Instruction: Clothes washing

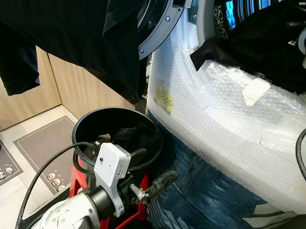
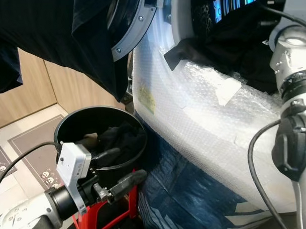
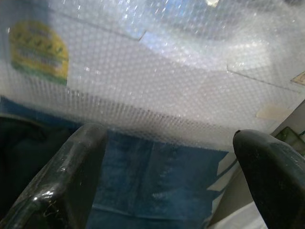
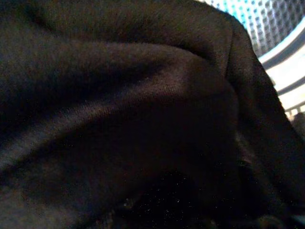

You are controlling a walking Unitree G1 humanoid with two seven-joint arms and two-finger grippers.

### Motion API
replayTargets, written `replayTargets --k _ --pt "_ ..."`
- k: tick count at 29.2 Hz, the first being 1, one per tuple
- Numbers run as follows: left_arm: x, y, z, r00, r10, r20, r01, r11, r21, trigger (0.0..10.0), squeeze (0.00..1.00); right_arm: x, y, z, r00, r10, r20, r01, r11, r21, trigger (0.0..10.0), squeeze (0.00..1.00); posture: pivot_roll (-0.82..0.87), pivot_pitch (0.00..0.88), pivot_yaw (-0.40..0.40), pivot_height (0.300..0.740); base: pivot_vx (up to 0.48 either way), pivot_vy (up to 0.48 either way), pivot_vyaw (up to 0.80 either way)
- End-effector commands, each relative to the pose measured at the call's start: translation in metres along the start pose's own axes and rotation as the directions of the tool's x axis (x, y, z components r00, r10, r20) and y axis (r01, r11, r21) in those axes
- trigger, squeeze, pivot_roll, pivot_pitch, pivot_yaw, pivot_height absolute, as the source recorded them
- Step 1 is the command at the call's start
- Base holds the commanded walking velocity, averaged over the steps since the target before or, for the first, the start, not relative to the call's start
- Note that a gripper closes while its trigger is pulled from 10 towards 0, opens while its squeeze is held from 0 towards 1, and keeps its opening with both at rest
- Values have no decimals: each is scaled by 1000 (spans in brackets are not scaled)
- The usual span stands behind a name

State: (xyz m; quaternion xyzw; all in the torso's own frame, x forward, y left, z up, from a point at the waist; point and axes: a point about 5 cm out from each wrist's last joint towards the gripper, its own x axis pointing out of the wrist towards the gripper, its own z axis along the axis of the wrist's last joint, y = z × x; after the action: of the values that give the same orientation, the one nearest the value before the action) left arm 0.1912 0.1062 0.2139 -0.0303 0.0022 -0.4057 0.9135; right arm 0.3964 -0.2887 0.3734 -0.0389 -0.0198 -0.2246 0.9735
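Note:
A washing machine (image 1: pixel 218 117) wrapped in bubble wrap stands ahead with its round door (image 1: pixel 157 24) swung open. A black garment (image 1: pixel 261 45) lies bunched at the drum mouth and spills over the front. My right arm (image 2: pixel 293 89) reaches up into that garment, and dark cloth (image 4: pixel 143 95) covers the right wrist view. A black basket (image 1: pixel 88 122) on a red stand (image 1: pixel 75 182) holds dark clothes (image 1: pixel 136 135). Beside the basket's near rim my left gripper (image 1: pixel 157 164) is open and holds nothing. It faces the machine's front (image 3: pixel 157 86).
A large dark garment (image 1: pixel 79 31) hangs from above over the door and the upper left. Blue sheeting covers the machine's lower front. Wooden cabinet fronts (image 1: pixel 76 82) and grey floor mats (image 1: pixel 43 143) are to the left.

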Motion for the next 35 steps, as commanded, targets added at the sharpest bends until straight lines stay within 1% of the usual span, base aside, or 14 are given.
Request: replayTargets --k 1,4,5,6,7,8,10,14,20,21,25,26,29,35 --pt "1 0 0 1000 -23 -3 23 1000 -1 10000 0 0 -16 -1 999 -48 -16 48 999 10 10000 1000 54 80 -181 740 0 0 0" --pt "3 3 1 1000 -28 0 28 1000 5 10000 0 1 -19 -9 996 -68 -51 70 996 50 10000 1000 41 60 -172 740 0 0 0" --pt "6 5 1 1000 -31 0 31 999 20 10000 0 1 -19 -19 994 -58 -97 67 994 91 10000 1000 43 48 -167 740 0 0 0" --pt "6 5 1 1000 -31 0 31 999 20 10000 0 1 -19 -19 994 -58 -97 67 994 91 10000 1000 43 48 -167 740 0 0 0" --pt "11 7 2 999 -36 5 36 999 30 10000 0 1 -19 -30 988 -64 -139 80 991 110 10000 1000 36 33 -154 740 0 0 0" --pt "12 8 3 999 -40 8 40 999 32 10000 0 1 -19 -33 986 -69 -154 87 989 117 10000 1000 33 30 -152 740 0 0 0" --pt "14 8 4 999 -46 12 46 998 33 10000 0 1 -19 -35 985 -73 -159 93 988 124 10000 1000 29 25 -147 740 0 0 0" --pt "16 11 5 997 -74 6 74 996 50 10000 0 -2 -11 -37 983 -84 -164 109 983 148 10000 1000 16 1 -130 740 0 0 0" --pt "21 18 9 996 -88 15 86 994 70 10000 0 -15 2 -32 986 -122 -114 141 974 177 10000 1000 2 0 -114 740 0 0 0" --pt "23 19 9 995 -96 18 94 993 75 10000 0 -21 5 -31 986 -134 -99 151 969 194 10000 1000 -2 0 -110 740 0 0 0" --pt "26 20 10 994 -108 21 106 991 82 10000 0 -30 10 -29 988 -134 -70 147 961 234 10000 1000 -7 0 -102 740 0 0 0" --pt "27 21 11 993 -113 22 110 990 87 10000 0 -36 12 -25 988 -145 -43 151 956 251 10000 1000 -8 0 -101 740 0 0 0" --pt "28 23 12 993 -116 25 114 989 93 10000 0 -44 15 -22 991 -137 4 132 961 243 10000 1000 -11 0 -94 740 0 0 0" --pt "29 24 14 991 -130 30 126 987 105 10000 0 -53 12 -21 989 -148 9 142 964 223 10000 1000 -19 0 -90 740 0 0 0"
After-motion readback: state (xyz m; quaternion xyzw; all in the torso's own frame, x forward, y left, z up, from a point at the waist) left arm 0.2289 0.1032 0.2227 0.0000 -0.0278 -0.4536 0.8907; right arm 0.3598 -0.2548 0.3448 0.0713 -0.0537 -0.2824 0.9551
